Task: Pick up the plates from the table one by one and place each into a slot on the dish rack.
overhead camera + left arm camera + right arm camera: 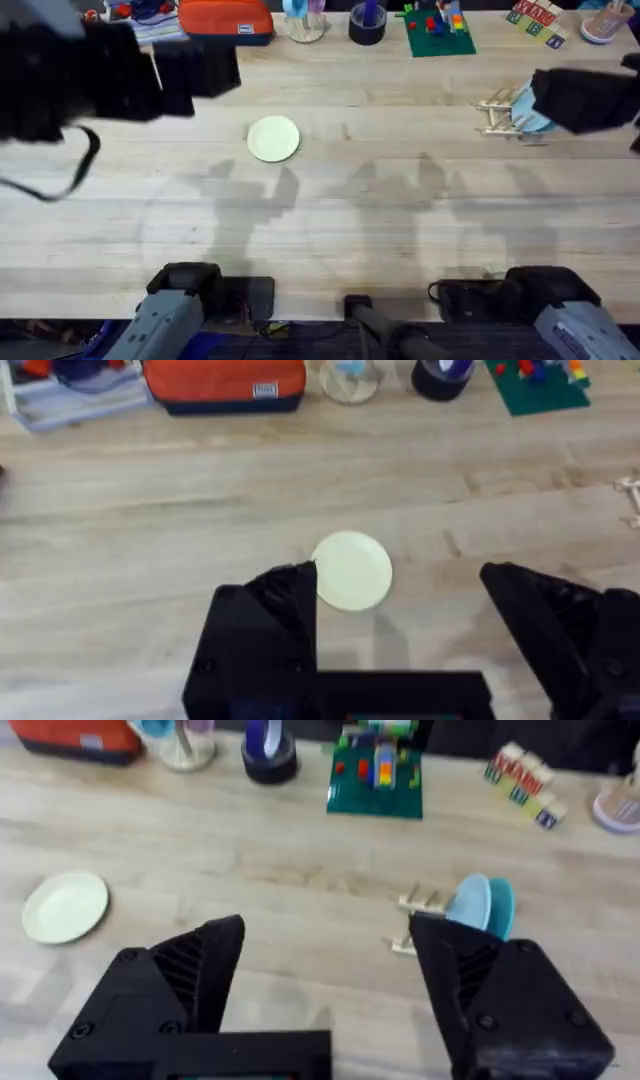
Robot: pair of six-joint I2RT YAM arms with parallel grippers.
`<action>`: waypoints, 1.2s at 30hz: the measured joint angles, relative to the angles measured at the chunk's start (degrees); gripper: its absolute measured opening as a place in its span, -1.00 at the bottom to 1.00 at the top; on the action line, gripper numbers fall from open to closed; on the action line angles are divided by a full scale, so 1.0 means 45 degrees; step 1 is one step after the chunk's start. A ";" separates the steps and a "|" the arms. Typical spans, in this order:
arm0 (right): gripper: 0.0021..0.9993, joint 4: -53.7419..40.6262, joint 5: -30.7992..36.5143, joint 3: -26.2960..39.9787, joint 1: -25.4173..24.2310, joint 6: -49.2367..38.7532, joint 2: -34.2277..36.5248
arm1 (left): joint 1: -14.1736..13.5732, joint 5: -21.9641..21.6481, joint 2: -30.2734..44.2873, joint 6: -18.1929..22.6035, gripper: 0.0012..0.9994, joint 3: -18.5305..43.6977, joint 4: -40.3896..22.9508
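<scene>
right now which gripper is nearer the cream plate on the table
Left. The left gripper hangs open high above the table, off to one side of the cream plate. The right gripper, also open, is across the table near the dish rack.

the plate [273, 138] below me is a plain pale cream-yellow, lying on the table [380, 220] of light wooden planks with faint grain. in the natural-wood dish rack [420, 920] i see a pale blue plate [468, 903] and a teal plate [501, 908]. my fingers [265, 630] are black. behind sit an orange pouch [225, 380] and a green baseplate [376, 780].
</scene>
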 joint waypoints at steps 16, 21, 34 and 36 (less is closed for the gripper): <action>0.98 -0.3909 -0.0007 0.5022 0.0000 -0.0090 0.5230 | 0.0000 -0.0010 0.5233 -0.0406 0.99 0.5979 -0.4546; 0.98 -0.4091 -0.0068 0.5182 0.0000 -0.0078 0.6095 | 0.0000 -0.0010 0.6034 -0.0371 0.99 0.6018 -0.4857; 0.99 -0.3668 -0.0102 0.5226 0.0000 -0.0078 0.6214 | 0.0000 -0.0015 0.6484 -0.0090 0.89 0.6018 -0.5105; 0.99 -0.3668 -0.0102 0.5231 0.0000 -0.0078 0.6214 | 0.0000 -0.0016 0.6484 -0.0095 0.47 0.6018 -0.5220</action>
